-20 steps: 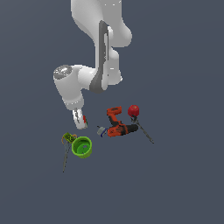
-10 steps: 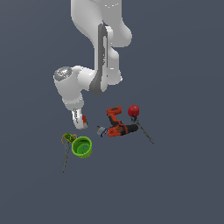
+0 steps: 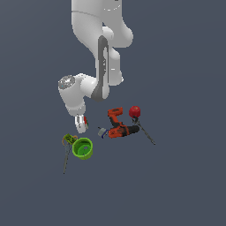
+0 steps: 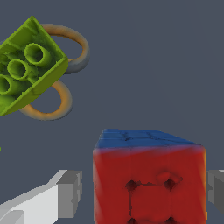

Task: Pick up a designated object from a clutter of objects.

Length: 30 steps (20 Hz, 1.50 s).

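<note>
A red cube (image 4: 148,186) with a blue face on its far side fills the gap in the claw (image 4: 142,192). One grey finger pad (image 4: 70,193) stands just off one side of it, and the other pad shows only at the frame edge, contact unclear. Further out beyond the claw, a green studded brick (image 4: 26,65) lies over two orange scissor handle rings (image 4: 52,103) on the dark surface (image 4: 153,65)

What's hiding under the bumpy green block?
Under the green block lie two orange scissor handle rings. Only parts of the rings show; the block covers the rest, and the blades are out of the picture.
</note>
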### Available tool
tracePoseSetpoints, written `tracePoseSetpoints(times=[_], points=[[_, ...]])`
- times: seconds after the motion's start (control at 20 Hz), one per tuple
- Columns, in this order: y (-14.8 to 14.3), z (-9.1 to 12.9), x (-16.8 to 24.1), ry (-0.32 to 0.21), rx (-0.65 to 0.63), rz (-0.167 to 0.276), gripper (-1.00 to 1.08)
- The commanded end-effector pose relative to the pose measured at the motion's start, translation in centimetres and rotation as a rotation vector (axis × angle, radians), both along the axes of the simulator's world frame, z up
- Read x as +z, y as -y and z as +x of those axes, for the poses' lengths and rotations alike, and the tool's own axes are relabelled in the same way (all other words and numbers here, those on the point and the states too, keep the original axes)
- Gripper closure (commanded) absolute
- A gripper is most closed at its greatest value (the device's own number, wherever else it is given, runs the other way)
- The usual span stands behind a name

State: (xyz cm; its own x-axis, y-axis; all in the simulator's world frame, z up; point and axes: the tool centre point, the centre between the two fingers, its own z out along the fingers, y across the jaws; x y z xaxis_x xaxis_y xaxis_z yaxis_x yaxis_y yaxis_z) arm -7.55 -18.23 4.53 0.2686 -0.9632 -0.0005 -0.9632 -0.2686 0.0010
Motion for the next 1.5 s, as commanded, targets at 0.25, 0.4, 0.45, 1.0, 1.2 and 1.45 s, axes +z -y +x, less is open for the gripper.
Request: tracePoseSetpoints(times=[0.25, 0.4, 0.45, 1.0, 1.2, 1.45], points=[[0.0, 0.0, -1.2, 0.001, -0.001, 0.0, 1.08], [0.0, 0.0, -1.2, 0.001, -0.001, 0.0, 1.08], [0.0, 0.0, -1.2, 0.001, -0.001, 0.0, 1.08], [-0.3, 0.4, -0.5, 0.003, -0.001, 0.0, 1.08], [-1.0, 1.0, 1.0, 0.002, -0.001, 0.0, 1.08], [-2.3, 2.3, 4.0, 0.002, -0.002, -0.001, 1.08]])
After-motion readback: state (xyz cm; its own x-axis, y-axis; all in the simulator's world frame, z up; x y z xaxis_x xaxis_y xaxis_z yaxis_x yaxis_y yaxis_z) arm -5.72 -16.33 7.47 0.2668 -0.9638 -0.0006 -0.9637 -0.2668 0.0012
